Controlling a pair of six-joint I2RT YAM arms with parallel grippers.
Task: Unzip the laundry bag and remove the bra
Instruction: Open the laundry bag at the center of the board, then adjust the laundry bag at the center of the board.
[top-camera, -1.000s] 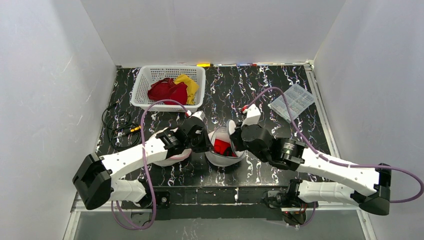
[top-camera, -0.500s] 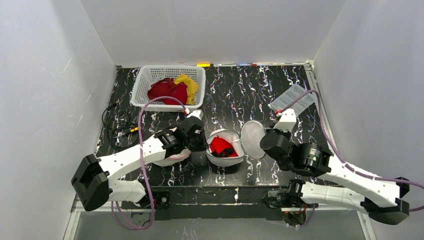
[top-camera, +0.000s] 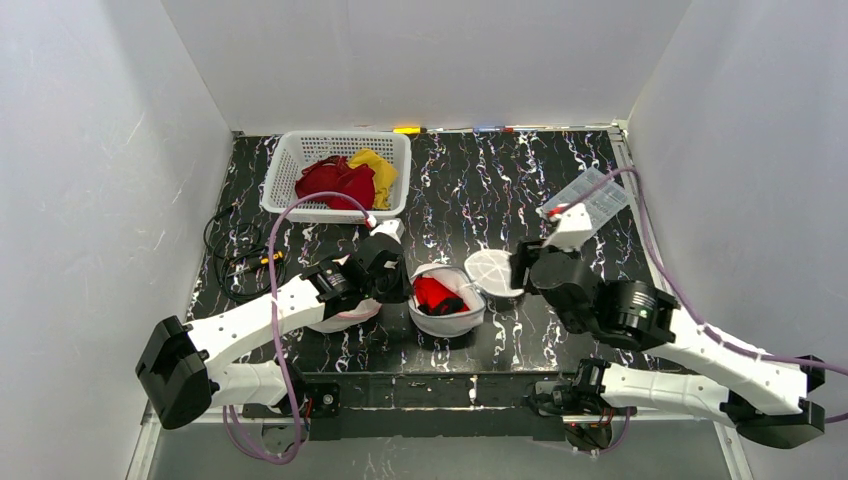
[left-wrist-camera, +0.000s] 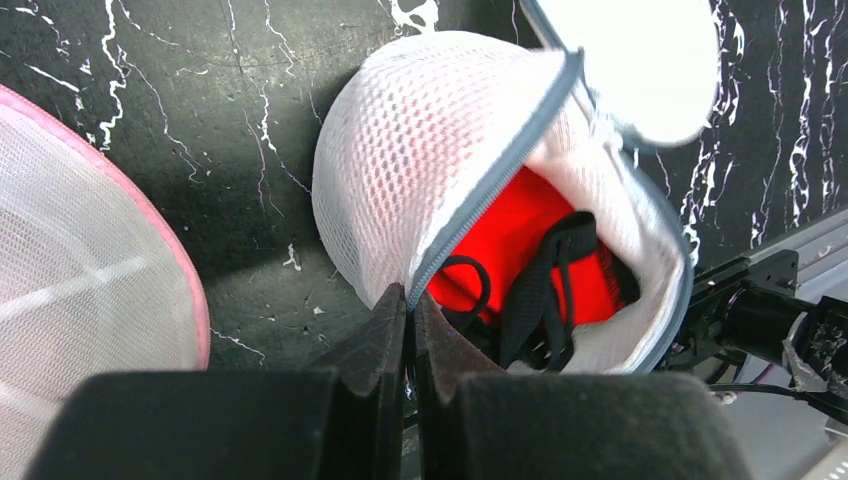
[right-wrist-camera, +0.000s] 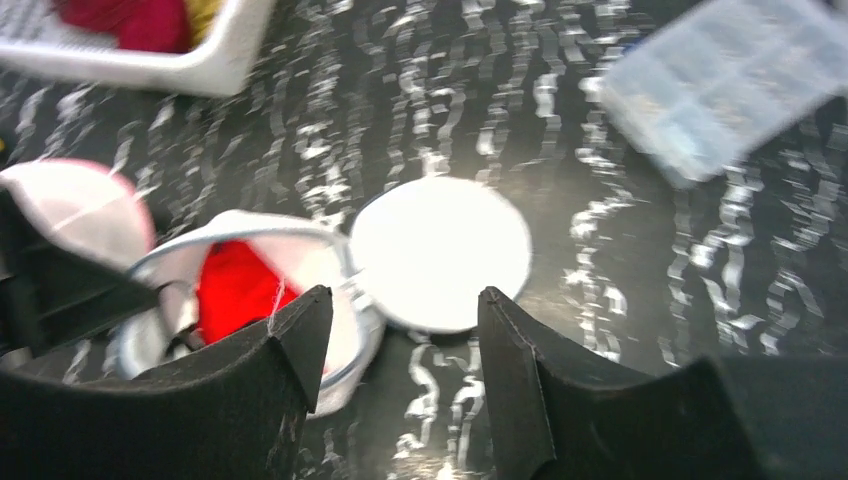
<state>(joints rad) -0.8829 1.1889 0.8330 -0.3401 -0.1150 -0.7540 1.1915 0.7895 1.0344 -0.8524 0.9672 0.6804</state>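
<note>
The laundry bag (top-camera: 447, 303), a white mesh dome with a grey zip, sits near the middle of the table's near edge, unzipped, its round lid flap (top-camera: 490, 271) lying flat on the table beside it on the right. The red bra (left-wrist-camera: 520, 245) with its black straps lies inside the open bowl. The left arm reaches in low from the near left corner, and the left gripper (left-wrist-camera: 408, 296) has its jaws pressed together, pinching the bag's rim at the zip; only the left wrist view shows this grip, as from above the wrist hides it. The right arm bends in from the near right corner, and the right gripper (right-wrist-camera: 405, 305) hangs above the flap with its jaws apart, holding nothing. The right wrist view is blurred. A second mesh bag with pink trim (left-wrist-camera: 100, 290) lies partly under the left arm. A white basket (top-camera: 283, 165) of red and yellow clothes stands near the far left corner, and a clear plastic box (top-camera: 590, 200) lies by the right edge.
</note>
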